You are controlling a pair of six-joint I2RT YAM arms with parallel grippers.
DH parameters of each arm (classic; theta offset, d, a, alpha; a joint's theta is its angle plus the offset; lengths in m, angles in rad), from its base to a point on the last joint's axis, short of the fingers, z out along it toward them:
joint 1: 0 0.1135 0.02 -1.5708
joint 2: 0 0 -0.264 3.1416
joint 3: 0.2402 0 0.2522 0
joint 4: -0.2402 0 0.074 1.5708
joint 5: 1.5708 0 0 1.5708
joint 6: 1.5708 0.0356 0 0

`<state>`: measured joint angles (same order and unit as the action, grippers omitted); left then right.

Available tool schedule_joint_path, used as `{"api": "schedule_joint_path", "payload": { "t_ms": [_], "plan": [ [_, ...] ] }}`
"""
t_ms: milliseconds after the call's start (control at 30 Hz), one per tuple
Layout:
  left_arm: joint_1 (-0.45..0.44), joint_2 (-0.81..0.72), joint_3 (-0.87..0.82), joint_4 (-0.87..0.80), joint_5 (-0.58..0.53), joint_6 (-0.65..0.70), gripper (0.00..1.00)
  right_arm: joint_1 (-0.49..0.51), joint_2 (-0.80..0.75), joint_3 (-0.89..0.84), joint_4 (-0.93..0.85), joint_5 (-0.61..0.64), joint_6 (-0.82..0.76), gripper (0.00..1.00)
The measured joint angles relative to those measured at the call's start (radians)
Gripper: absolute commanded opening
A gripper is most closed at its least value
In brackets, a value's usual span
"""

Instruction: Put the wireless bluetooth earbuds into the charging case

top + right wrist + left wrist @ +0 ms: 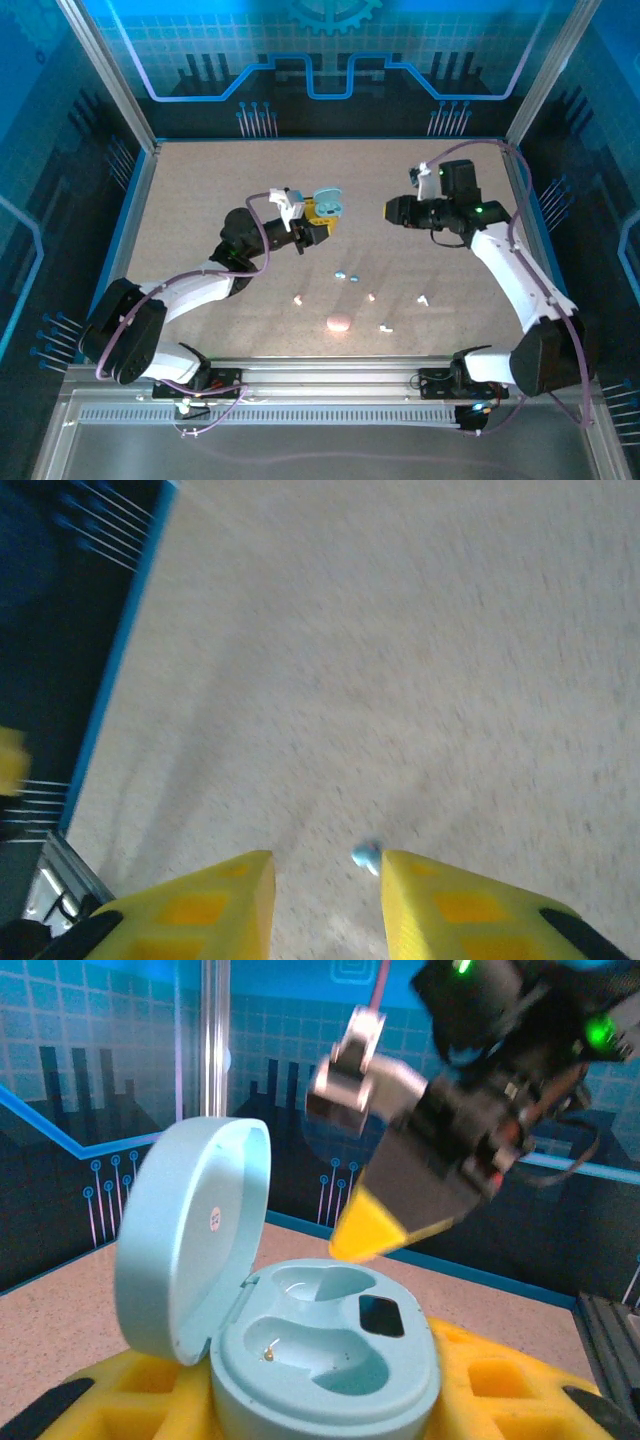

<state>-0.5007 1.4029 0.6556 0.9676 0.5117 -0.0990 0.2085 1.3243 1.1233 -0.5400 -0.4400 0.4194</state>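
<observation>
Nearest the arm bases sits a closed pink case [339,323], with the white earbuds [385,327] beside it and off to its right. The pink earbuds [298,298] lie a row back. The light blue earbuds [341,273] lie side by side just beyond, mid-tabletop [200,190]. All are loose and none is seated. Further out, the left claw [318,222] is clamped on the light blue charging case [330,1360], lifted clear of the surface. Its lid [185,1245] is flipped up and both wells look empty. The right claw [328,870] hangs just beside the case, jaws parted with nothing spanning the gap. A blue speck [367,857] shows by one fingertip; it's a light blue earbud lying on the table well below. Handling guess: the buds are near weightless, hard and glossy, with rounded shells, so they'll likely roll or squirt out of a pinch. I'd grab at the very fingertips across the flatter sides with light force, then line the bud up with its well before letting go.
</observation>
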Motion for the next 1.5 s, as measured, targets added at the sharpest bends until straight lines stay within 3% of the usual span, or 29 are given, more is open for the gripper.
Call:
{"api": "schedule_joint_path", "payload": {
  "t_ms": [333,733,1500],
  "plan": [
    [0.038,-0.103,-0.032,0.01,-0.022,-0.056,0.35,0.176,0.259,-0.039,-0.029,0.048,0.017,0.3],
    [0.053,-0.228,-0.037,-0.038,-0.045,-0.051,0.35,0.255,0.503,0.118,-0.076,0.066,-0.071,0.35],
    [0.054,-0.256,-0.037,-0.127,-0.045,-0.03,0.35,0.264,0.665,0.221,-0.186,0.057,-0.239,0.4]
  ]
}}
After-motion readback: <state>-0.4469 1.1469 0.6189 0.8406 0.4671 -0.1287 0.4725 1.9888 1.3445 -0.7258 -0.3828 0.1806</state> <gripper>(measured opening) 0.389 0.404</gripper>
